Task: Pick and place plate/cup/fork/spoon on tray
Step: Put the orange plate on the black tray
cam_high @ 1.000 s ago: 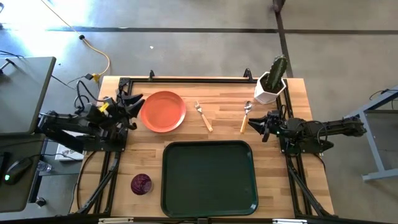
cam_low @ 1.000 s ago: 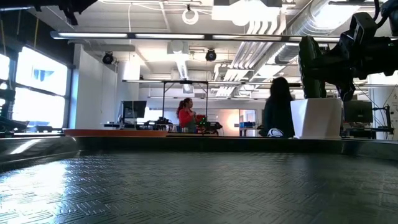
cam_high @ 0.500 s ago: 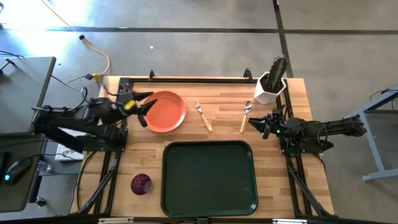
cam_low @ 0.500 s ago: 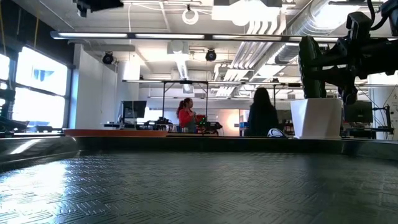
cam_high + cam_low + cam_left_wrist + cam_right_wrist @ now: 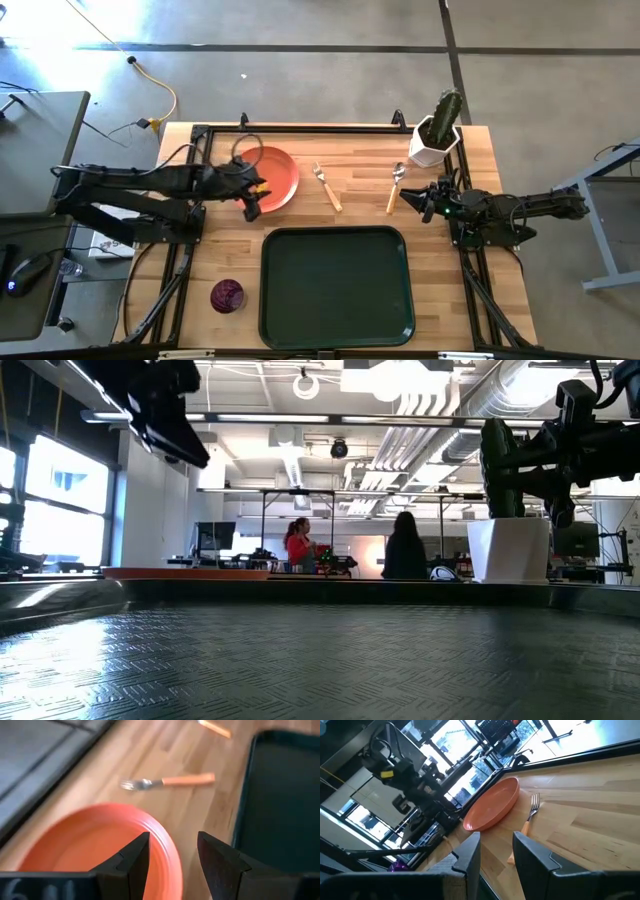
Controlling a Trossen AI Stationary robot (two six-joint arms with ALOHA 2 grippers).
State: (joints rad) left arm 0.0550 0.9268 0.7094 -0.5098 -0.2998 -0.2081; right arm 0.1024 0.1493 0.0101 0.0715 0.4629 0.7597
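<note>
The left gripper [image 5: 254, 196] hangs over the near rim of the plate [image 5: 272, 176], at about seven o'clock on the dish, its fingers [image 5: 131, 862] partly apart and straddling the plate's edge with nothing between them taken up. The orange-red plate lies flat on the wooden table [image 5: 470, 290], at about eleven o'clock from the tray [image 5: 337, 286] and apart from it. The dark green tray sits at the table's near middle with nothing on it. The fork [image 5: 327, 187] lies on the bare wood just right of the plate, at about twelve o'clock from the tray, tines pointing away from it. The spoon [image 5: 394, 187] lies further right, near one o'clock from the tray, bowl towards the white pot with the cactus [image 5: 438, 131]. The purple cup [image 5: 227, 296] stands alone at nine o'clock from the tray, near the table's front left edge. The right gripper [image 5: 409, 198] waits well above the table beside the spoon's handle, its fingers [image 5: 469, 855] partly apart and holding nothing. Two people [image 5: 405, 547] show far off in the room behind
</note>
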